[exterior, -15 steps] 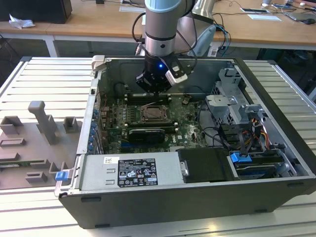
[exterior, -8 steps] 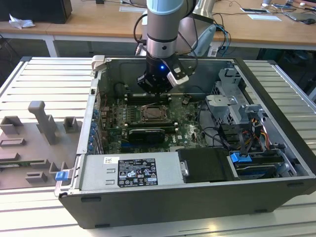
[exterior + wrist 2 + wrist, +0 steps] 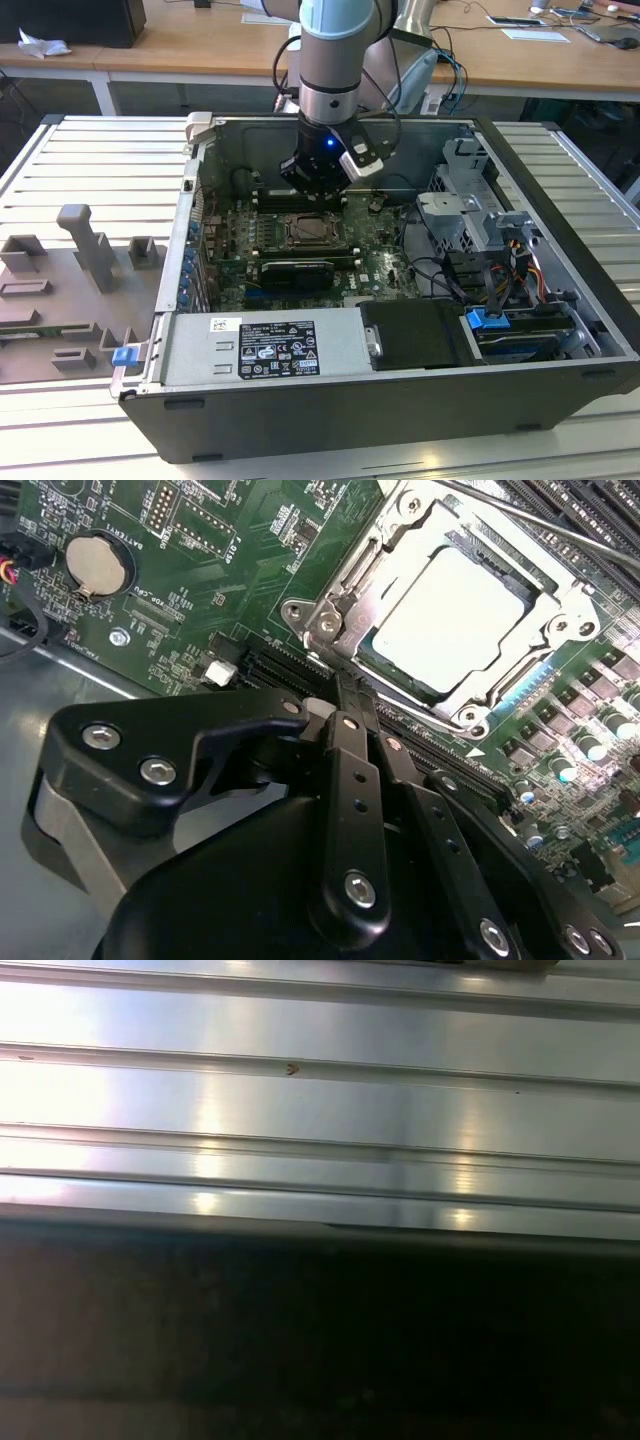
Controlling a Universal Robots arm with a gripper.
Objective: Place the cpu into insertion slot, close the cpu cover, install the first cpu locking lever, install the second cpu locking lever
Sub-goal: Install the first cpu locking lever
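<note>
The cpu (image 3: 450, 620) lies flat in the insertion slot (image 3: 322, 620), its pale metal face showing through the square opening of the cpu cover (image 3: 385, 565). The silver cover lies down over it. A thin metal lever rod (image 3: 560, 535) runs along the far side of the socket. My gripper (image 3: 347, 695) is shut, its black fingers (image 3: 355, 770) pressed together with nothing seen between them, the tips at the socket's near edge. In the exterior view my gripper (image 3: 318, 188) hangs just above the insertion slot (image 3: 305, 230) inside the open computer case.
A coin battery (image 3: 98, 562) and long black slots (image 3: 285, 665) sit on the green board beside the socket. The case holds a power supply (image 3: 265, 345), cables and a drive cage (image 3: 470, 210). A grey fixture tray (image 3: 70, 290) lies at the exterior view's left.
</note>
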